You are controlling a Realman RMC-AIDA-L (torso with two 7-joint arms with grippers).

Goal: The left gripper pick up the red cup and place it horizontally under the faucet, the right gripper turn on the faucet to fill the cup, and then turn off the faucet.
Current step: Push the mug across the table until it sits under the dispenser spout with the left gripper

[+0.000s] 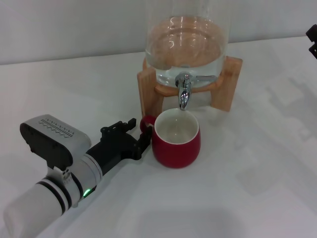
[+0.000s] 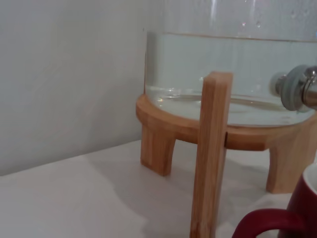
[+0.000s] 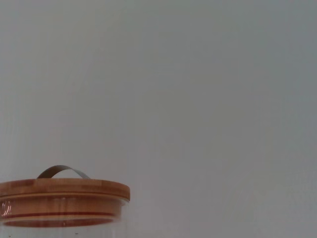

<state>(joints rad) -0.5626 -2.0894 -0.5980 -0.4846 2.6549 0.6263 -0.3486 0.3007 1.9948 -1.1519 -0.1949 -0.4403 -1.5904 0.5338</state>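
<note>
White counter all around, and our left gripper is part open beside the handle of the red cup sitting under the faucet, so we'd hold steady while the right gripper, fingers unreadable, works the lever.

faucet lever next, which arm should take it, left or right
Probably right. The left gripper sits at the red cup's handle under the faucet, not holding it. The right gripper is free at the table's far right edge, though farther off.
</note>
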